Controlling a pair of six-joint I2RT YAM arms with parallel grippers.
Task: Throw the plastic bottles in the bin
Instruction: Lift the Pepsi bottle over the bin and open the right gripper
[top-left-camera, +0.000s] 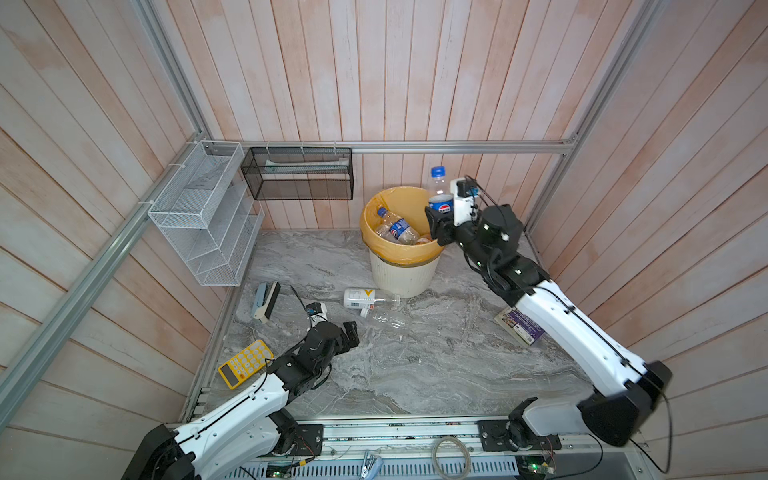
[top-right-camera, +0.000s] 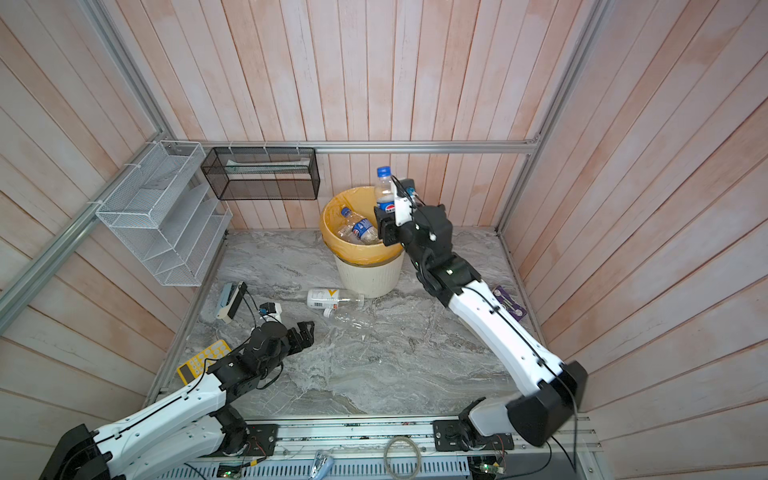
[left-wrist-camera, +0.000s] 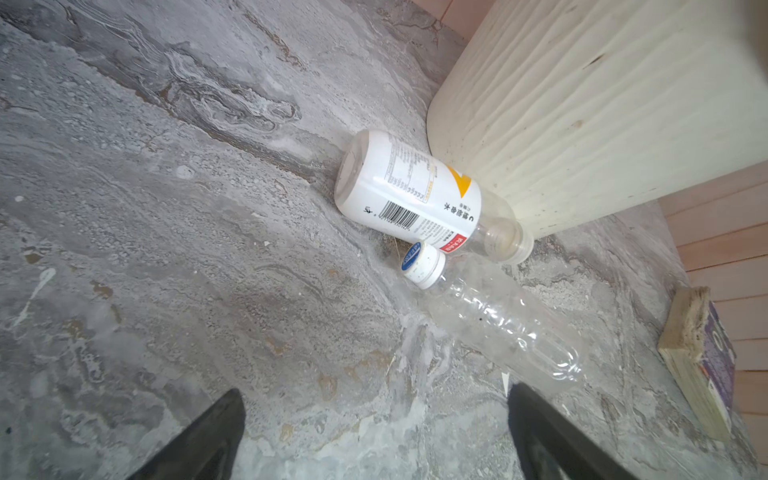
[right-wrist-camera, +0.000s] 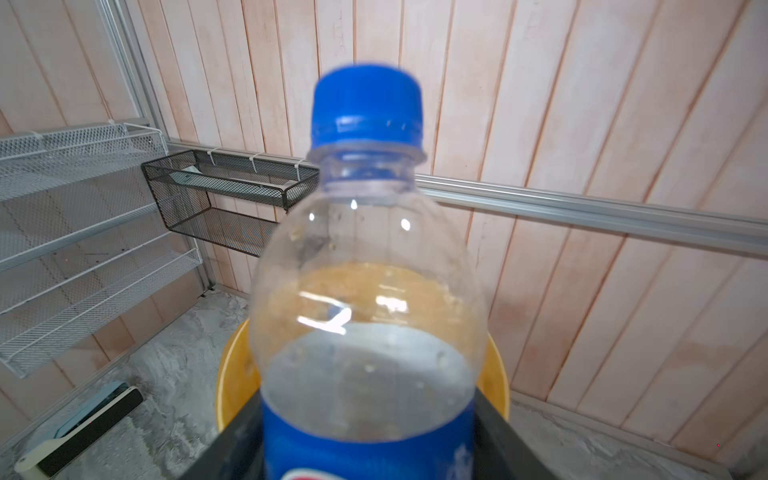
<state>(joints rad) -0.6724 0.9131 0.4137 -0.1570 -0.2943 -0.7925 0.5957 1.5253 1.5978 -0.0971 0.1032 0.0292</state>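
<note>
The cream ribbed bin (top-left-camera: 405, 274) (top-right-camera: 365, 278) with its yellow bag stands at the back, and several plastic bottles (top-left-camera: 397, 228) lie inside it. My right gripper (top-left-camera: 440, 212) (right-wrist-camera: 370, 415) is over the bin's right rim. It is shut on a clear blue-capped, blue-labelled bottle (top-left-camera: 438, 187) (right-wrist-camera: 368, 257) held upright. On the table in front of the bin lie a white-labelled bottle (top-left-camera: 359, 298) (left-wrist-camera: 409, 191) and a clear white-capped bottle (top-left-camera: 388, 319) (left-wrist-camera: 503, 320). My left gripper (top-left-camera: 353, 332) (left-wrist-camera: 376, 392) is open and empty, just left of the clear one.
A yellow calculator (top-left-camera: 245, 363) lies beside the left arm and a purple book (top-left-camera: 519, 326) under the right arm. A grey and black block (top-left-camera: 264, 301) lies at the table's left. A white wire rack (top-left-camera: 203, 216) and a black mesh basket (top-left-camera: 297, 174) hang on the walls.
</note>
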